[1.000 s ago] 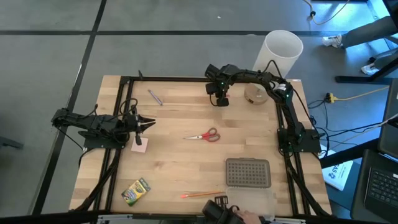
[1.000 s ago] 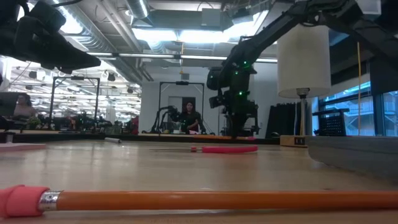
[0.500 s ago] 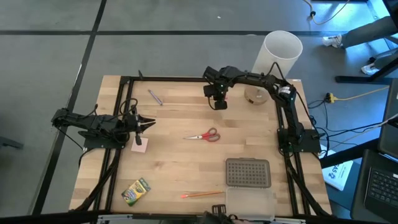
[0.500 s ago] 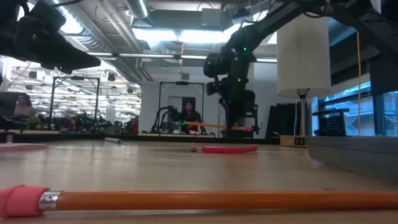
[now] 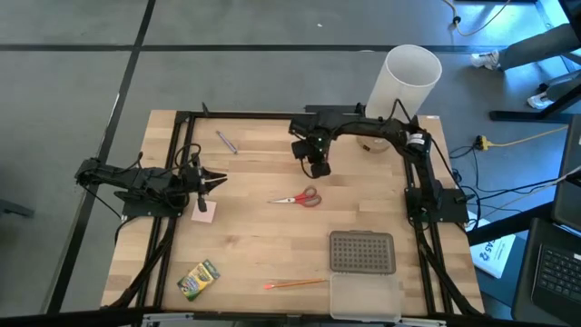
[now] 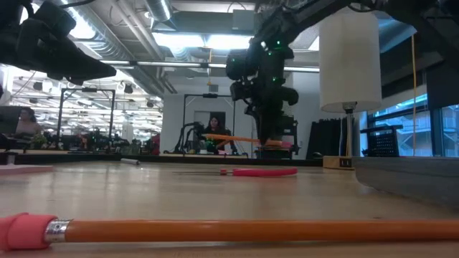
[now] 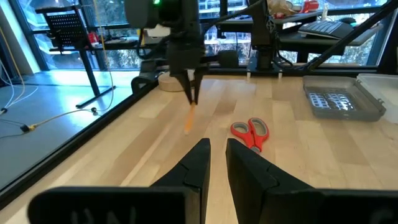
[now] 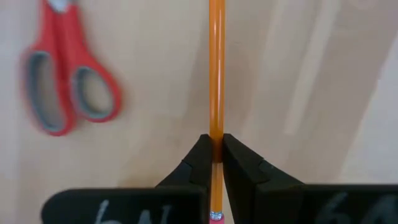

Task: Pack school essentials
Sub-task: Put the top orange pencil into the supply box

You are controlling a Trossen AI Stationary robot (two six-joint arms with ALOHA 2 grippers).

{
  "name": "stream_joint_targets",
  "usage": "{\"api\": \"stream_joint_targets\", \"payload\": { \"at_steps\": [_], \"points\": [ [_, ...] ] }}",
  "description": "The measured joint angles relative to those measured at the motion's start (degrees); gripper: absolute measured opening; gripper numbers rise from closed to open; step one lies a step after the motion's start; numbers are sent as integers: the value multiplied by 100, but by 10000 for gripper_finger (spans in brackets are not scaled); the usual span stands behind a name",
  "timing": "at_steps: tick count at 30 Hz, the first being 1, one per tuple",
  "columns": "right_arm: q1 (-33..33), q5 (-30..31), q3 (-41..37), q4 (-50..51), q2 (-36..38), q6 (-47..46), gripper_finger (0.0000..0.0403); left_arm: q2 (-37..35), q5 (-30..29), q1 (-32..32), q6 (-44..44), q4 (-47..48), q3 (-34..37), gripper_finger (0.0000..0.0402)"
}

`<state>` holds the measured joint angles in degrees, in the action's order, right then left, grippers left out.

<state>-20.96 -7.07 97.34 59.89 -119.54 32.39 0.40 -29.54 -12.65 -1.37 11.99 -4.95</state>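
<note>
Since a second ago, the right gripper (image 5: 318,169) has swung away from the white lamp (image 5: 404,80) toward mid-worktop and risen, jaws clamped on an orange pencil (image 8: 216,81) held above the wood near the red scissors (image 5: 298,197). Left gripper (image 5: 216,183) hovers over the pink pad (image 5: 204,213), jaws slightly open. Another pencil (image 5: 295,284) lies beside the clear box (image 5: 364,272).

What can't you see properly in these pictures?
- Words on the green-yellow crayon box: too small in the high view.
- The thin orange pencil in the shut right gripper: its tip runs off the right wrist picture's edge.
- The small pink square pad: the left gripper hangs partly over it in the high view.
- Inside the clear flat box with grey dotted lid: the lid hides it.
</note>
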Motion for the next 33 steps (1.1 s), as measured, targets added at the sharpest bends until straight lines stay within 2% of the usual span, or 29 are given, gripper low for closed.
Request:
{"api": "stream_joint_targets", "payload": {
  "at_steps": [14,22,30,33],
  "points": [
    [884,-22,0,788,987,-1058,29,4,17,-1,305,2,0,47],
    [1527,-15,-36,1249,1594,-1962,29,321,170,-2,315,-13,2,47],
    [2107,7,-883,1130,2413,-3135,29,1041,568,0,315,-705,2,47],
    [2418,278,-1195,1054,2731,-3636,29,1360,749,0,311,-1111,2,47]
  ]
}}
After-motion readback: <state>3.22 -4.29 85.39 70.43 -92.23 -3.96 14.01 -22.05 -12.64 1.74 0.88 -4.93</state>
